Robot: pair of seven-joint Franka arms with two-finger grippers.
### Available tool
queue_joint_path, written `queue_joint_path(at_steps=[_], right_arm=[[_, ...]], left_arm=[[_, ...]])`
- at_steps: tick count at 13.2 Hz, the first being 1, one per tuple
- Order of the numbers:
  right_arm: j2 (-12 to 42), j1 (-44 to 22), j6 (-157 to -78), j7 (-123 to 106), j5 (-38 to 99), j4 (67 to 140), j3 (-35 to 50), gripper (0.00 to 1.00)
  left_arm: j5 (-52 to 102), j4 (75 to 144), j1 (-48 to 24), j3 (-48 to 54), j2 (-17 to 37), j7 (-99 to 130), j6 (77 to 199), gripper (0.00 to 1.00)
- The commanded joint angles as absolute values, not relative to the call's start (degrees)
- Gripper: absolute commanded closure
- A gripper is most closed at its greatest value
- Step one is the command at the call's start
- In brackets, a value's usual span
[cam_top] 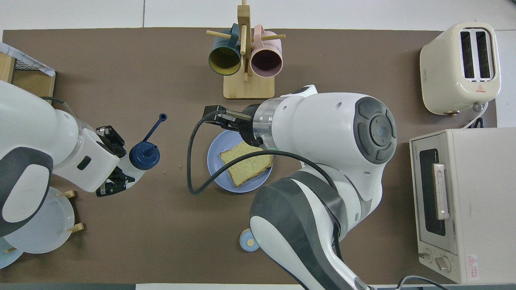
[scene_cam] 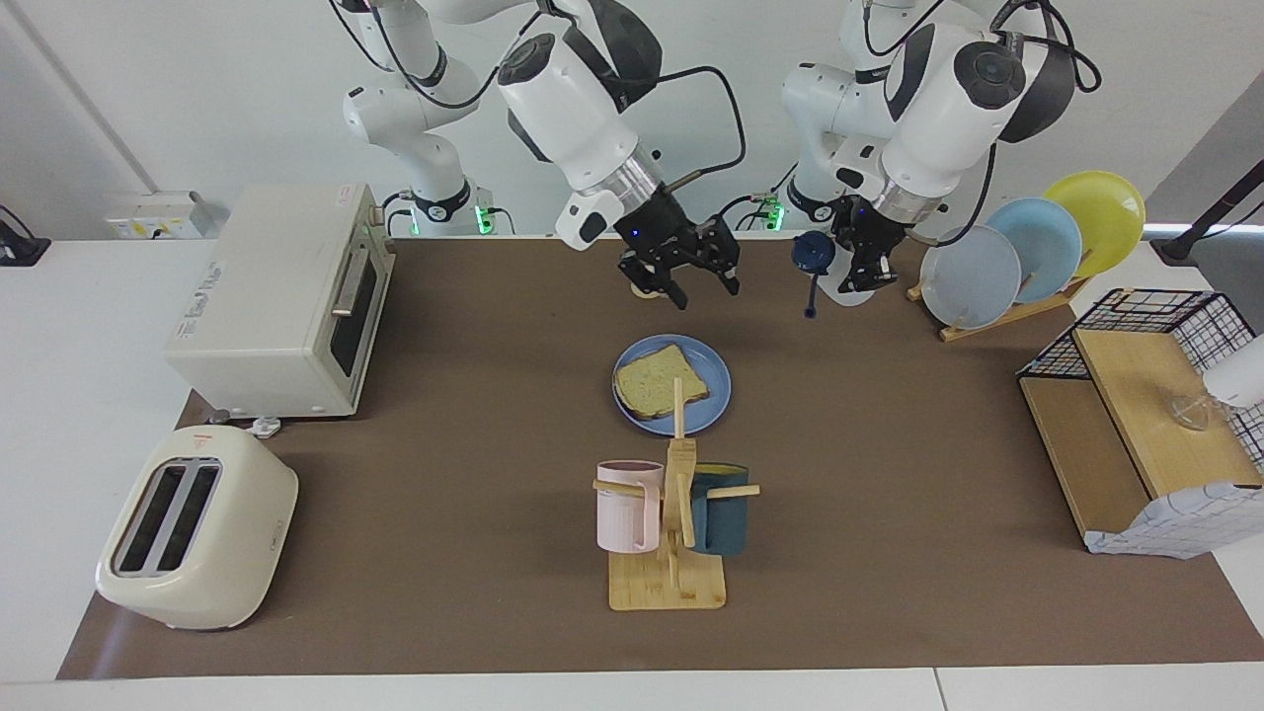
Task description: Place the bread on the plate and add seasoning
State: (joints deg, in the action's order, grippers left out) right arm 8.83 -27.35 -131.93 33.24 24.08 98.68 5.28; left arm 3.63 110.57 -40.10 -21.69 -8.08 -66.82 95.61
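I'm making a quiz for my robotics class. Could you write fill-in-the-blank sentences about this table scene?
1. The bread lies ____ the plate.
2. The left hand is ____ on the seasoning.
3. The right hand is ____ and holds nothing.
4. The mug rack holds ____ mugs.

Missing words: on; shut; open; two.

White tabletop (scene_cam: 59, 326) covered by brown mat (scene_cam: 474, 395); plain white wall (scene_cam: 197, 89) seen above; socket box (scene_cam: 158, 214) mounted at wall base.
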Motion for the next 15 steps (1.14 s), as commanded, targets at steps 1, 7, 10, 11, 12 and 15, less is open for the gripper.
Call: queue_joint_path(at_steps=[1,7,10,11,12,15], right_arm=[[6.2,-20.9,-123.4,26.4,17.0,100.6,5.7,0.0],[1.2,-5.7,-99.5,8.9,1.9,95.9,5.6,0.0],[-2.0,-2.3,-91.5,5.2,0.5,97.0,5.6,0.0],[-2.8,-2.1,-90.5,4.7,0.4,98.1,5.6,0.0],[-3.4,-1.2,-90.2,4.4,0.4,98.1,5.6,0.0],[-2.8,-0.2,-91.1,3.2,-0.8,97.1,5.7,0.0]], left_arm=[[3.0,111.6,-40.7,-21.3,-9.0,-66.4,98.3,1.0],[-7.0,111.5,-41.0,-13.1,-8.4,-55.9,102.6,1.0],[-14.3,111.5,-41.0,-7.8,-7.4,-50.6,102.6,1.0],[-16.4,111.4,-41.6,-6.4,-6.4,-48.6,102.5,1.0],[-18.3,111.1,-42.6,-5.5,-5.7,-46.4,102.3,1.0],[-25.0,109.8,-48.2,-5.2,-2.9,-39.0,100.8,1.0]])
